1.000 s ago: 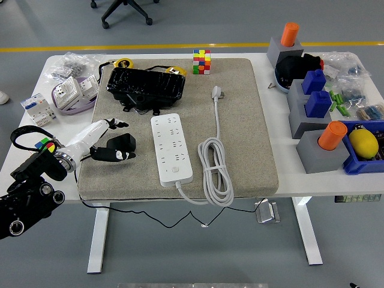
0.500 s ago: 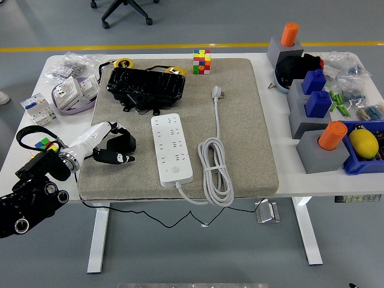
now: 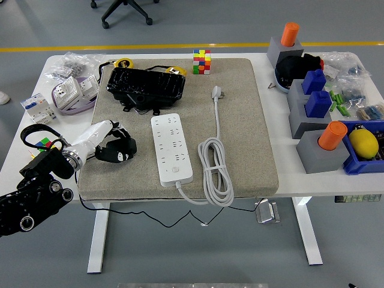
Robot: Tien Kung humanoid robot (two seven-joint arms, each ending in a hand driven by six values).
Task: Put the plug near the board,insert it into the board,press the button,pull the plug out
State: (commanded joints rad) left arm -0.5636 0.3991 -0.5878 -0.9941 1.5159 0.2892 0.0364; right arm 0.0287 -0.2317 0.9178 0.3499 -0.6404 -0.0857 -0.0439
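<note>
One power strip [image 3: 172, 148], one plug [image 3: 216, 92], perhaps three grey blocks [image 3: 320, 153].

High head view over table [image 3: 264, 120]

The left arm [image 3: 33, 192] is cut off by the left edge and lower left corner, so its upper part cannot be seen. The robot hand [image 3: 114, 147] at its end is white, with dark fingers around a black object on the grey mat [image 3: 240, 120]. The blue bin [image 3: 366, 157] at the right edge is cut off, and so are the plastic bags [image 3: 354, 66] of small parts there, whose contents are too small to make out. A white shoe [image 3: 2, 96] is cropped at the left edge. The office chair [image 3: 126, 9] is cut by the top edge. The print on the small boxes [image 3: 36, 108] is unreadable.
</note>
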